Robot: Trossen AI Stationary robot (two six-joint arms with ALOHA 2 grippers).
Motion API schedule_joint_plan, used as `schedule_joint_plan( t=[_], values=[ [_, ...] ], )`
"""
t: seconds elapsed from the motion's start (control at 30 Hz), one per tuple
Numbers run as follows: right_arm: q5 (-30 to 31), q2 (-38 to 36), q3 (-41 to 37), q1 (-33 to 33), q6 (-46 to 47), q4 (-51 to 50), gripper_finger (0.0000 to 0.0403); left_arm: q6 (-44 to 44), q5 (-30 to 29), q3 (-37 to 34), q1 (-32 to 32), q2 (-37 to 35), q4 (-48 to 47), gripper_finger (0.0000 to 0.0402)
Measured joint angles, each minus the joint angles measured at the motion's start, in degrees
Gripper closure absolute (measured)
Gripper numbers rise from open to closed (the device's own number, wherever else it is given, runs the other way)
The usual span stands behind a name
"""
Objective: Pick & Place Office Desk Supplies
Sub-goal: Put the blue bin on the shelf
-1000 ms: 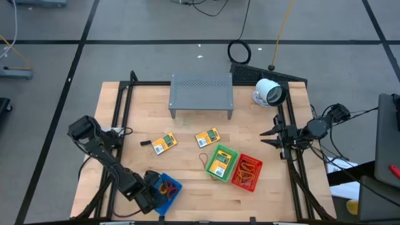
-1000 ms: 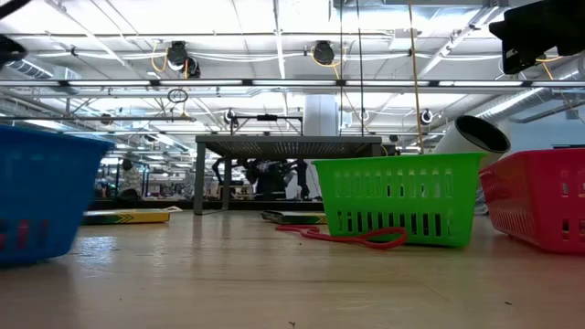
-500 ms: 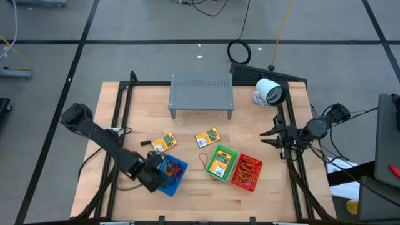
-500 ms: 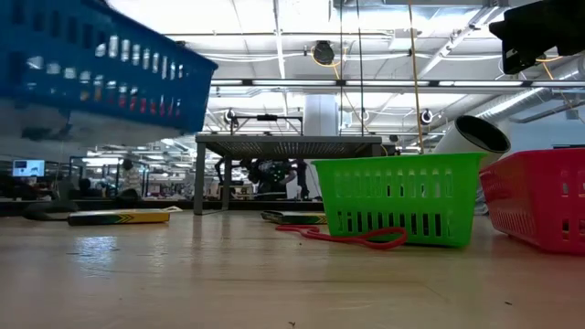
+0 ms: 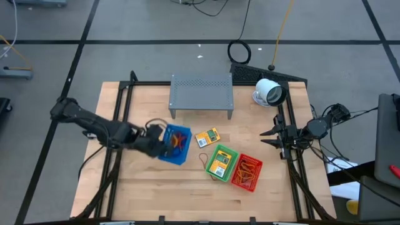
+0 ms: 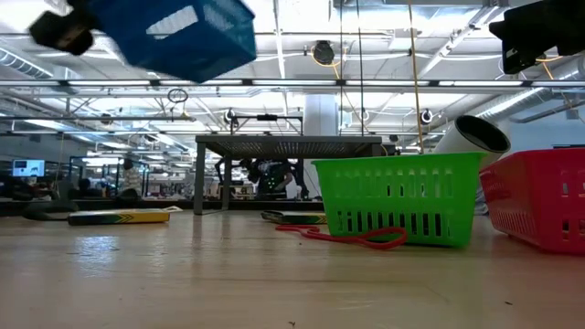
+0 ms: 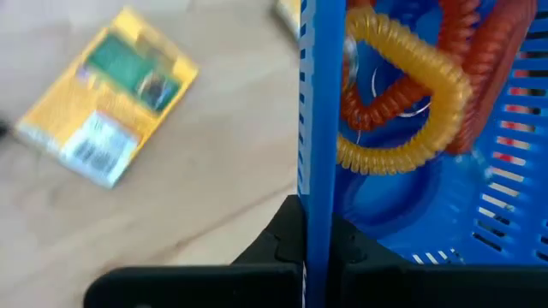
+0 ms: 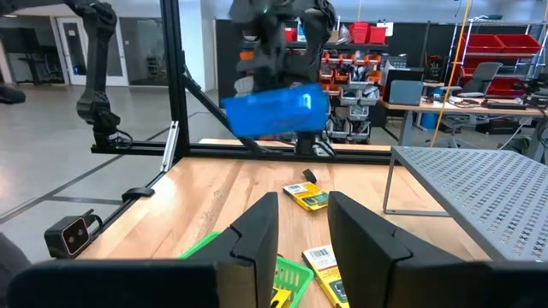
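Aloft, blue basket [image 5: 174, 144] in left pincer [image 7: 315, 244].

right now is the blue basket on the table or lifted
Lifted. The left gripper is shut on the blue basket wall, and the low view shows it hanging high above the table. Coiled bands lie inside.

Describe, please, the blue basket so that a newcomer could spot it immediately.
Start at the grey perforated shelf at the table's far edge and look toward the left arm. There the left tool holds the blue basket in the air by its rim. Unlike the green basket, it holds coiled cords.
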Motion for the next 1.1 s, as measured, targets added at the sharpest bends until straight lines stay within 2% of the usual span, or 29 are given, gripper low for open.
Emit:
schedule_joint_plan(
  t=[0.1,0.27,0.37,0.57,0.8,0.97,1.1],
  values=[
    [0.0,0.0,0.0,0.0,0.0,0.0,0.0309,4.2,-0.3,5.8,3.6,0.7,-4.1,0.0401],
    [0.0,0.0,0.0,0.0,0.0,0.0,0.0307,9.4,0.1,17.6,9.1,3.7,-18.0,0.0401],
    [0.0,0.0,0.0,0.0,0.0,0.0,0.0309,13.1,0.6,23.5,14.0,5.4,-23.3,0.0401],
    [0.0,0.0,0.0,0.0,0.0,0.0,0.0307,20.5,1.0,32.0,24.3,10.6,-24.7,0.0401],
    [0.0,0.0,0.0,0.0,0.0,0.0,0.0308,28.8,1.7,42.8,34.2,20.2,-24.8,0.0401],
    [0.0,0.0,0.0,0.0,0.0,0.0,0.0308,32.9,6.7,50.2,40.4,27.0,-29.3,0.0401],
    [0.0,0.0,0.0,0.0,0.0,0.0,0.0309,35.9,10.3,52.2,45.1,29.9,-35.3,0.0401]
  ],
)
